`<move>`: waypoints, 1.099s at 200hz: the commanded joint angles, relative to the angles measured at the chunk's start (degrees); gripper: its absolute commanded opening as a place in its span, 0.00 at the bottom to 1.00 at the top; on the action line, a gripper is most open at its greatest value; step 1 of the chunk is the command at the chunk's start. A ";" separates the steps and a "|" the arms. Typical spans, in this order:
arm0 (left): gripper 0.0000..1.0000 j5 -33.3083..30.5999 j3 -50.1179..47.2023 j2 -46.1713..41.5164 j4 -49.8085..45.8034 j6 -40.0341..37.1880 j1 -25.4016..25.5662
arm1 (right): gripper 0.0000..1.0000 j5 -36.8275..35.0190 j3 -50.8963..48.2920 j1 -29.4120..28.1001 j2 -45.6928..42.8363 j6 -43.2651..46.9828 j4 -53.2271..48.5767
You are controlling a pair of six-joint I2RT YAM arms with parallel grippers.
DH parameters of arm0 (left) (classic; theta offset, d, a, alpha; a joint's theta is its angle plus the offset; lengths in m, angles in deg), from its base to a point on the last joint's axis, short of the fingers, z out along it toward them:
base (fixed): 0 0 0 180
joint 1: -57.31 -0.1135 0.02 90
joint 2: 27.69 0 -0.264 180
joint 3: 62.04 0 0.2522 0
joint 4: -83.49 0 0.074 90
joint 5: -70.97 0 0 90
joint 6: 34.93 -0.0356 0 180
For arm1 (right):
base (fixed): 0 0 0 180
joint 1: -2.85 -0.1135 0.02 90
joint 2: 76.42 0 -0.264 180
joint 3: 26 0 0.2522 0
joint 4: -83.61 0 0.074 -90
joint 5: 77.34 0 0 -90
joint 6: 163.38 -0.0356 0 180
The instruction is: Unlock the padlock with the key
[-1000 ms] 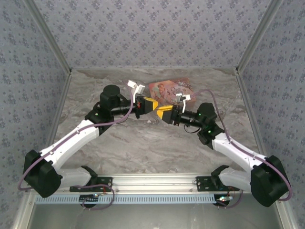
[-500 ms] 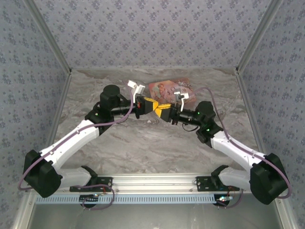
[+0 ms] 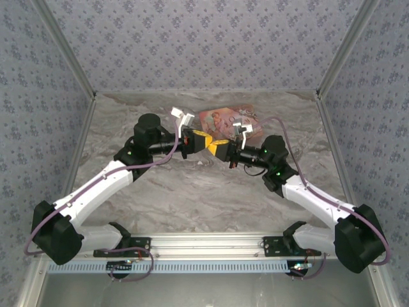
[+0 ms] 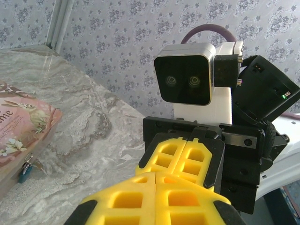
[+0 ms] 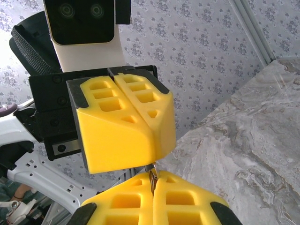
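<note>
My two yellow-fingered grippers meet tip to tip above the table's middle, the left gripper (image 3: 209,143) beside the right gripper (image 3: 221,149). In the right wrist view the key (image 5: 151,174), a thin dark metal sliver, stands in the seam of my right gripper (image 5: 153,181). Its upper end runs up under the tips of the left gripper (image 5: 148,137). Both pairs of jaws are shut. In the left wrist view my left gripper (image 4: 156,175) faces the right gripper (image 4: 186,154). The padlock (image 4: 25,169), small and blue, hangs at the middle of the pink box's front side.
The pink illustrated box (image 3: 225,119) lies flat near the back wall, just behind the grippers. Patterned walls close in the back and both sides. The marbled tabletop (image 3: 192,192) stretches between the arms and the near rail.
The right gripper has moved up and left to meet the left gripper's tips, and its jaws have closed on the key. The left arm has stayed in place.
</note>
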 commanded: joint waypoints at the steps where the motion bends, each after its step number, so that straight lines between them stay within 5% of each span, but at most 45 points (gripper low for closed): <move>1: 0.12 0.24 1.82 -0.44 -0.14 -0.70 0.18 | 0.00 -0.89 1.70 -0.20 -0.71 1.48 -0.95; 37: 0.62 -6.06 2.25 -2.03 -3.99 -2.16 0.05 | 0.00 -3.02 1.07 0.57 -1.65 2.64 -6.30; 88: 0.88 -17.55 2.07 0.38 -8.98 2.80 -3.80 | 0.00 -8.71 -3.11 3.98 -6.17 2.92 -16.78; 131: 0.92 -21.49 3.25 9.00 -9.61 7.64 -7.38 | 0.00 -13.31 -5.40 5.23 -12.50 7.11 -27.75; 220: 0.92 -18.38 14.65 33.99 -8.23 14.06 -7.55 | 0.00 -18.04 -7.94 5.28 -18.92 6.13 -35.59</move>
